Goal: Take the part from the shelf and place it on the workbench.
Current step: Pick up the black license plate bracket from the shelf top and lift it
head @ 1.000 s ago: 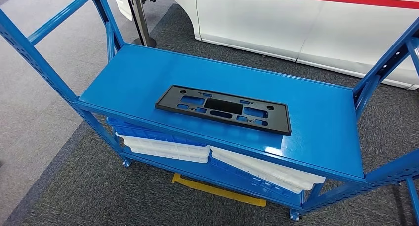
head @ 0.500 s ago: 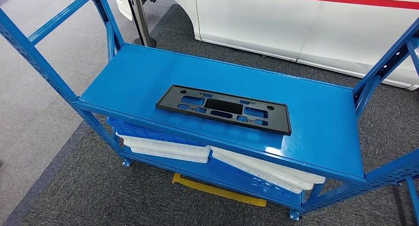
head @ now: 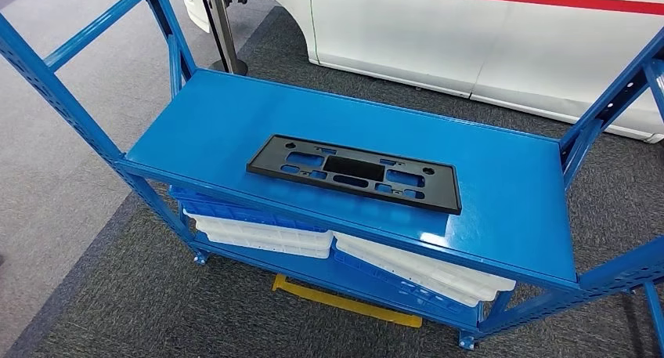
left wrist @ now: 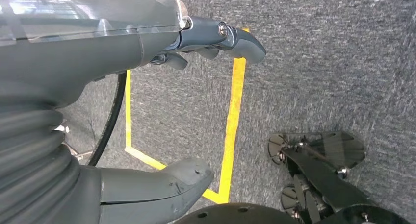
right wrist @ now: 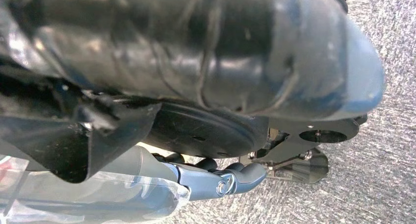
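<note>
Head view: black part (head: 354,172) lies flat on top level of blue shelf (head: 501,217), well apart from both hands. L wrist view: left hand (left wrist: 162,106) over grey carpet (left wrist: 324,62), fingers (left wrist: 235,37) apart, holding nothing. R wrist view: right hand (right wrist: 216,180) also over carpet, fingers (right wrist: 245,174) mostly hidden, can't tell their state.

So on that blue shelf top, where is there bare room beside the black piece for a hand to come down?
The shelf top is bare on both sides of the black part: a broad patch toward the left upright, another toward the right frame, plus a strip behind it. The part lies close to the front edge. The lower shelf is crowded with white and blue trays.
</note>
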Controlling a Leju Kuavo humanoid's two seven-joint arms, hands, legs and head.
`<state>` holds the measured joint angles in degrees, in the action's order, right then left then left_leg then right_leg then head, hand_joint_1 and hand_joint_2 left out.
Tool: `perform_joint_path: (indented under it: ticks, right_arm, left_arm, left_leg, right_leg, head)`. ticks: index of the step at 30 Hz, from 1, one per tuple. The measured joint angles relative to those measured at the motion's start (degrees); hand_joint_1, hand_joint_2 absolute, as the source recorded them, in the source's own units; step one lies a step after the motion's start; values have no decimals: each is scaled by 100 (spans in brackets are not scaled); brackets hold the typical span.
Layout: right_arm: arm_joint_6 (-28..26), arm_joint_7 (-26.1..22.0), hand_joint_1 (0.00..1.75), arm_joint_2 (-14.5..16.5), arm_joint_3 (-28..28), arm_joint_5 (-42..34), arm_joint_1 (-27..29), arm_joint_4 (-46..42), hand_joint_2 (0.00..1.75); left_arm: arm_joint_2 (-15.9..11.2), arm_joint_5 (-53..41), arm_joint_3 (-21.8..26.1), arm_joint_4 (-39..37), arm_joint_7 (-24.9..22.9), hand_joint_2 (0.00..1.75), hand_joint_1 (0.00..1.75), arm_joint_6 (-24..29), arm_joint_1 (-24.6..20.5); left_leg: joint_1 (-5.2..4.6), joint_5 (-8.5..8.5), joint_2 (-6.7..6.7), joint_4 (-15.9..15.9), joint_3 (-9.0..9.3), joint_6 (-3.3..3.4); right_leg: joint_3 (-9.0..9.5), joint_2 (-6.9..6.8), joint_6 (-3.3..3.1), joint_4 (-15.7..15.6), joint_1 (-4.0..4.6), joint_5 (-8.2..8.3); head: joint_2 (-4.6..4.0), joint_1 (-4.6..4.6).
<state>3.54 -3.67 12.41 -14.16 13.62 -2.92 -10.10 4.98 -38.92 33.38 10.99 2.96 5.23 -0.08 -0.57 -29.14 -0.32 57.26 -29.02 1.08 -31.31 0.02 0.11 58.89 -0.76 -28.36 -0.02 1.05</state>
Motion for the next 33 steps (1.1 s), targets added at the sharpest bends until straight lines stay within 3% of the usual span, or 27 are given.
perform_joint_path:
  ticks: [7,13,21,26,30,33]
  right_arm:
    - [7,-27,0,-3,0,-49,3,0,0]
    - [183,-605,0,-94,-16,-304,71,0,0]
    - [274,-843,0,-183,-24,-310,105,0,0]
    - [240,-1863,0,-319,13,-2,146,0,0]
    - [148,-2304,0,-423,57,161,169,1,0]
    - [-64,-3146,0,-478,214,430,211,1,0]
  left_arm:
    - [0,-18,-7,0,50,175,0,7,0]
    - [0,-15,-18,0,175,175,0,-16,2]
    - [0,1,-17,0,233,175,0,-3,2]
    - [-2,183,55,0,380,175,0,3,6]
    - [-4,261,140,0,378,175,0,1,10]
    - [-4,423,261,0,324,175,0,45,16]
  left_leg:
    - [0,0,0,0,0,0]
    - [0,0,0,1,0,0]
    - [0,0,0,2,0,0]
    - [0,0,0,2,-1,0]
    - [0,0,0,3,-1,0]
    - [0,-1,0,4,-2,0]
  right_leg:
    - [0,0,0,0,0,0]
    - [0,0,0,0,-2,0]
    - [0,0,1,-1,-2,0]
    - [0,0,1,-1,-2,0]
    - [0,0,1,-1,-3,0]
    - [0,0,1,-1,-3,0]
  head:
    - [0,0]
    - [0,0]
    - [0,0]
    - [0,0]
    - [0,0]
    - [0,0]
